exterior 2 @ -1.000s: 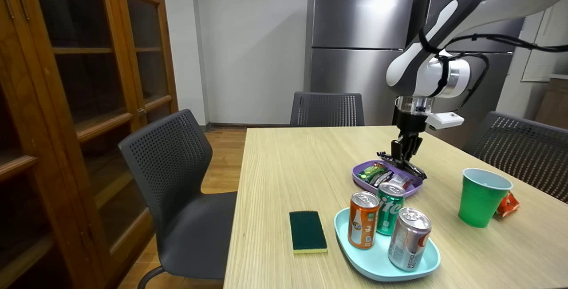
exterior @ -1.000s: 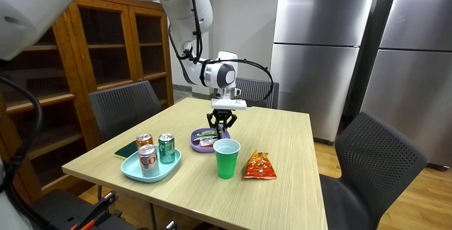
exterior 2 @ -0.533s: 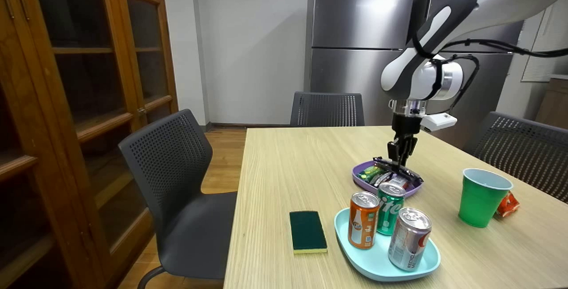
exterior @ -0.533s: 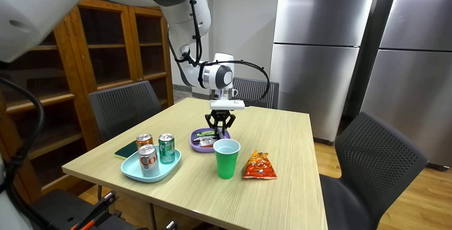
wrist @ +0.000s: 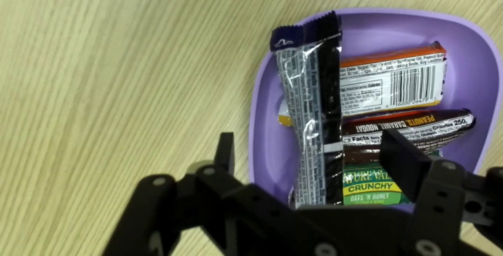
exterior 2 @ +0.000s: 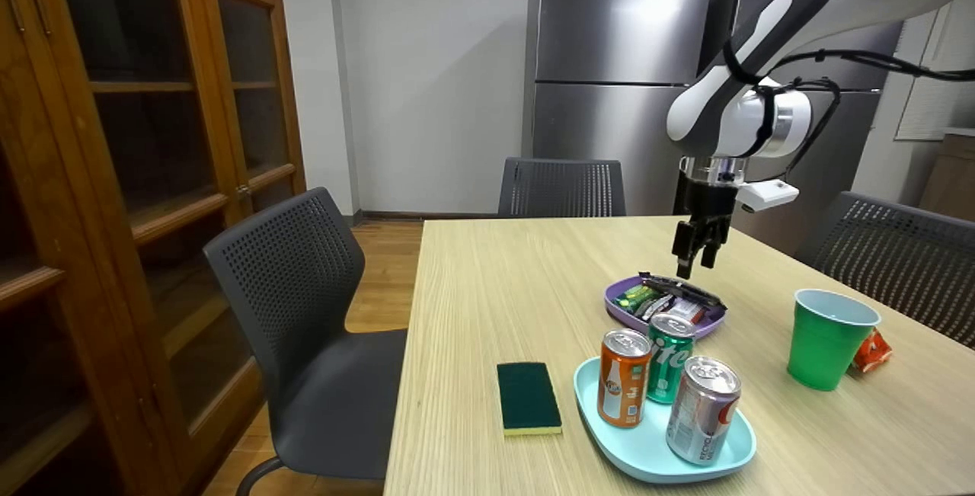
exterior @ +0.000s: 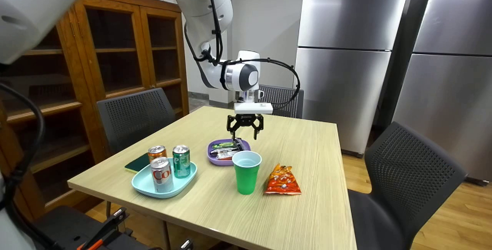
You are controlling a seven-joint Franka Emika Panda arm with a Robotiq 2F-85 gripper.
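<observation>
Just above the purple tray [wrist: 393,32], the hand [exterior: 244,138] stands with its fingers spread wide and nothing held between them. Below it, as the wrist view shows, a dark-wrapped bar [wrist: 314,110] lies across the tray, one end poking over the rim; it probably rests on top because the tray leaves it no room to lie flat. Partly under it, side by side, sit a white bar [wrist: 397,83], a brown bar [wrist: 424,130] and a green bar [wrist: 369,187], kept together, it seems, by the tray's raised wall.

Near this tray, a green cup [exterior: 246,181] stands upright beside a snack bag [exterior: 283,181]. Toward a corner of the counter [exterior: 315,207], a light blue tray [exterior 2: 647,446] carries an orange can [exterior 2: 623,385], a green can [exterior 2: 669,366] and a silver can [exterior 2: 699,412], all upright, likely to stay grouped. Next to it, by the counter's edge, a sponge [exterior 2: 529,397] lies flat. Past the edges stand chairs [exterior 2: 293,283], and behind, refrigerators [exterior: 344,96].
</observation>
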